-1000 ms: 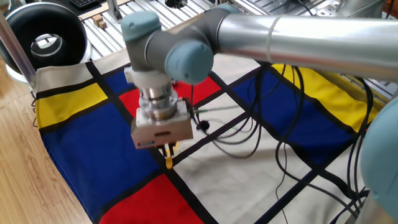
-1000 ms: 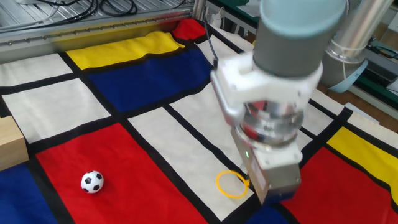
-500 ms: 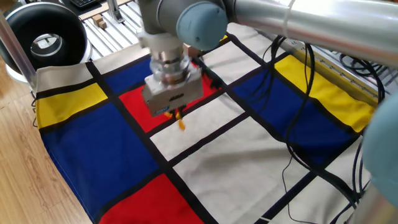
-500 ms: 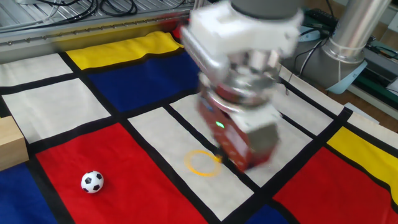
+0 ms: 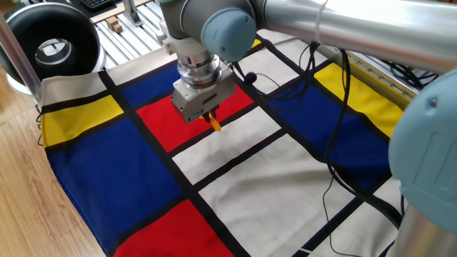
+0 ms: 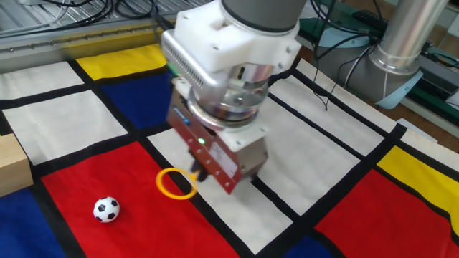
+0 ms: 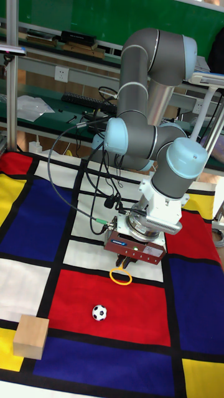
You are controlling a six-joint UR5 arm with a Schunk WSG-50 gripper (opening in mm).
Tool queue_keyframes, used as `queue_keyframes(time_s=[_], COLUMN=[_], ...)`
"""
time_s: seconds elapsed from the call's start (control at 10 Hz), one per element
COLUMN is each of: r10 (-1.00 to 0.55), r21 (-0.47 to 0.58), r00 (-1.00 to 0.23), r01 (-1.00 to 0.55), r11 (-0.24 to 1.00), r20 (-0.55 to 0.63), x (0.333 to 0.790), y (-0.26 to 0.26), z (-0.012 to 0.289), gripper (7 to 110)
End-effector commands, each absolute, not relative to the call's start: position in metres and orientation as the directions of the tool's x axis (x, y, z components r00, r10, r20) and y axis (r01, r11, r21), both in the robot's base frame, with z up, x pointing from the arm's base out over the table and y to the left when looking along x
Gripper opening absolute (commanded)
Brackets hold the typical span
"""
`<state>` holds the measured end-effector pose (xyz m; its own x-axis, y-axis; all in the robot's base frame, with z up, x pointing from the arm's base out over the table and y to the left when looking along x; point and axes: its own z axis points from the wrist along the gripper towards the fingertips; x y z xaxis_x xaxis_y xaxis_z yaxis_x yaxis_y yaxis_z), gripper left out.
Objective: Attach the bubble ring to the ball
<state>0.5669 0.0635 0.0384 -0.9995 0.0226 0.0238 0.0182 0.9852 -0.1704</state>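
Bubble ring (image 6: 176,183) pinched by handle in jaws of gripper (image 6: 197,172), hoop above red panel, near ball (image 6: 106,209). I'd keep hoop level, centre over ball, lower slowly.

Under me the surface (image 7: 37,283) wears a cloth (image 6: 86,122) of red, blue, yellow and white blocks, with a ball (image 7: 99,312) and a wood block (image 7: 31,336) on it and black cables (image 5: 335,164) hanging above it.
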Motion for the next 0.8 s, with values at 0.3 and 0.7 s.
queue_keyframes(time_s=[0.3, 0.7], r10=[-0.013, -0.173], r21=[-0.163, -0.123], r00=[-0.999, -0.984], r01=[-0.022, -0.176], r11=[0.986, 0.977], r20=[0.053, 0.036], x=[0.566, 0.575], y=[0.068, 0.077], z=[0.048, 0.047], gripper=[7, 7])
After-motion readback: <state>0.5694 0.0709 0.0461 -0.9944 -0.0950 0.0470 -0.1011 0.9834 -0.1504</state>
